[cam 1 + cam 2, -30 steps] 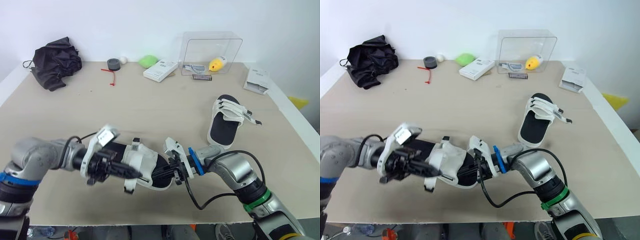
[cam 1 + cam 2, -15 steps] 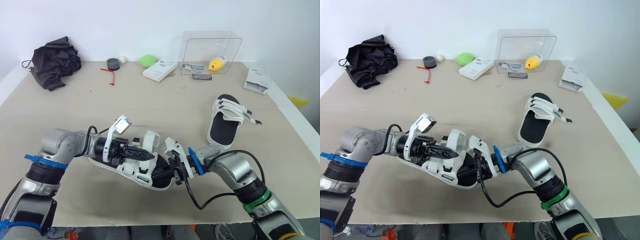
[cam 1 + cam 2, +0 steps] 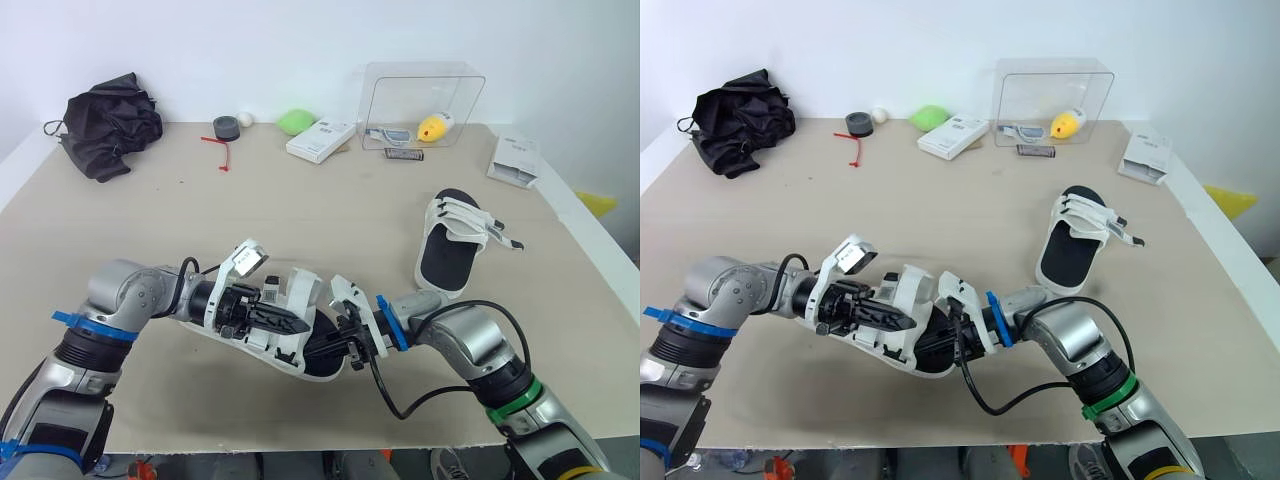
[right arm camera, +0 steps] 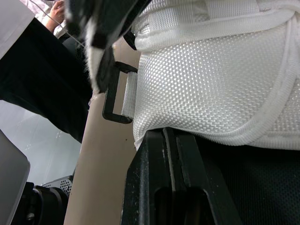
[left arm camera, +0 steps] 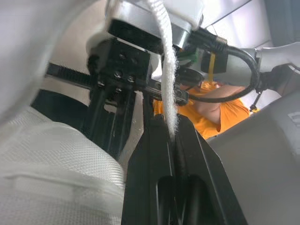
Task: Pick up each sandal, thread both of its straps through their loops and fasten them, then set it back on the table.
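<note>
Head view: the sandal (image 3: 300, 345) sits near the worktop's (image 3: 330, 215) front edge, with the right pincer (image 3: 338, 347) clamped on its black sole end. Left wrist: the left pincer (image 5: 174, 137) is closed on a fuzzy white strap (image 5: 168, 89). Right wrist: I see woven white mesh and a black rectangular loop (image 4: 114, 101).

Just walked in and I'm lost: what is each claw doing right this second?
Left claw: closed, pinching a white strap.
Right claw: closed, gripping the sandal.
</note>
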Robot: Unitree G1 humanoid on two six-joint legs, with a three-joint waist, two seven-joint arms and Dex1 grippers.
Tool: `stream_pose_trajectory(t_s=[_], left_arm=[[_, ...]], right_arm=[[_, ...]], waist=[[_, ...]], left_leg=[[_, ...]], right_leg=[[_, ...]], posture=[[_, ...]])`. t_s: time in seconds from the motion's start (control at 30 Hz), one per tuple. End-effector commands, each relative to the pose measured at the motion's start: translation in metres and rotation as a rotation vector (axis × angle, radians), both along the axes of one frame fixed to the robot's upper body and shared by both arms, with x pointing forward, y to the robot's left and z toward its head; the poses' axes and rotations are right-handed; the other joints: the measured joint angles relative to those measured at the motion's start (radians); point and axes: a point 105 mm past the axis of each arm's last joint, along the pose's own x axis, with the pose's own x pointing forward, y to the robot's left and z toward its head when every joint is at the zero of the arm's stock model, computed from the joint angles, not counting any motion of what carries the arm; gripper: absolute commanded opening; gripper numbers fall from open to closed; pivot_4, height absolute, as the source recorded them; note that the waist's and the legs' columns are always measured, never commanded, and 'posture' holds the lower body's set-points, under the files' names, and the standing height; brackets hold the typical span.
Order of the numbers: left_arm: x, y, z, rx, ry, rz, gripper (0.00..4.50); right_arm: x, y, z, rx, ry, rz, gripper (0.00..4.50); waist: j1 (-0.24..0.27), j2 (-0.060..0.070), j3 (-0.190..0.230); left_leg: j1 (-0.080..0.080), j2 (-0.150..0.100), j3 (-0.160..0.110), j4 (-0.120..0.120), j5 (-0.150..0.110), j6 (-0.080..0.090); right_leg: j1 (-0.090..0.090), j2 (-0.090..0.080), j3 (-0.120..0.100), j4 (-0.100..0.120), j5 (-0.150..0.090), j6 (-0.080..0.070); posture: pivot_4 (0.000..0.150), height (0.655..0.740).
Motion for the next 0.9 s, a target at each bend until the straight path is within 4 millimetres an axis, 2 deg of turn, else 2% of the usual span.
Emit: stream_pose_trajectory(t_s=[0.03, 0.27, 0.33, 0.5, 0.6, 0.73, 0.9], left_arm=[[-0.007, -0.003, -0.005, 0.022, -0.076, -0.041, 0.05], [-0.005, -0.001, -0.017, 0.05, -0.166, -0.047, 0.05], [-0.002, -0.004, -0.01, 0.017, -0.15, -0.035, 0.05], [0.0, -0.01, 0.028, -0.124, -0.034, -0.045, 0.05], [0.004, -0.01, 0.037, -0.155, 0.013, -0.028, 0.05], [0.009, -0.006, 0.02, -0.083, -0.003, 0.024, 0.05], [0.004, -0.001, -0.005, -0.007, -0.056, 0.032, 0.05]], right_arm=[[-0.005, 0.002, -0.008, -0.022, 0.027, 0.007, 0.0], [-0.007, 0.002, -0.009, -0.023, 0.028, 0.01, 0.0], [-0.007, 0.002, -0.009, -0.023, 0.03, 0.009, 0.0], [-0.007, 0.002, -0.01, -0.024, 0.032, 0.01, 0.0], [-0.007, 0.002, -0.01, -0.024, 0.034, 0.009, 0.0], [-0.007, 0.002, -0.01, -0.023, 0.033, 0.008, 0.0], [-0.007, 0.002, -0.01, -0.021, 0.035, 0.003, 0.0]], waist=[[0.0, 0.0, 0.0], [0.001, 0.001, 0.0], [0.001, 0.001, 0.0], [0.001, 0.0, 0.0], [0.0, 0.0, 0.0], [-0.003, 0.001, -0.001], [-0.001, 0.001, -0.001]], left_leg=[[0.0, 0.0, 0.0, 0.0, 0.0, 0.0], [0.0, 0.0, 0.0, 0.0, 0.0, 0.0], [0.0, 0.0, 0.0, 0.0, 0.0, 0.0], [0.0, 0.0, -0.001, 0.001, 0.0, 0.0], [-0.001, 0.0, -0.001, 0.002, 0.0, 0.0], [0.0, -0.001, -0.001, 0.001, 0.0, 0.0], [0.0, -0.001, 0.0, 0.001, 0.0, 0.0]], right_leg=[[0.0, 0.0, 0.0, 0.0, 0.0, 0.0], [0.0, 0.0, 0.0, 0.0, 0.0, 0.0], [0.001, 0.0, 0.0, 0.0, 0.0, 0.0], [0.001, 0.0, 0.0, 0.0, -0.002, 0.005], [0.001, 0.0, 0.0, 0.0, -0.002, 0.006], [0.001, 0.001, 0.002, 0.0, -0.001, 0.004], [0.0, 0.001, 0.002, 0.0, 0.0, 0.001]], posture=[[0.15, 0.74], [0.15, 0.74], [0.15, 0.74], [0.15, 0.74], [0.15, 0.74], [0.15, 0.74], [0.15, 0.74]])
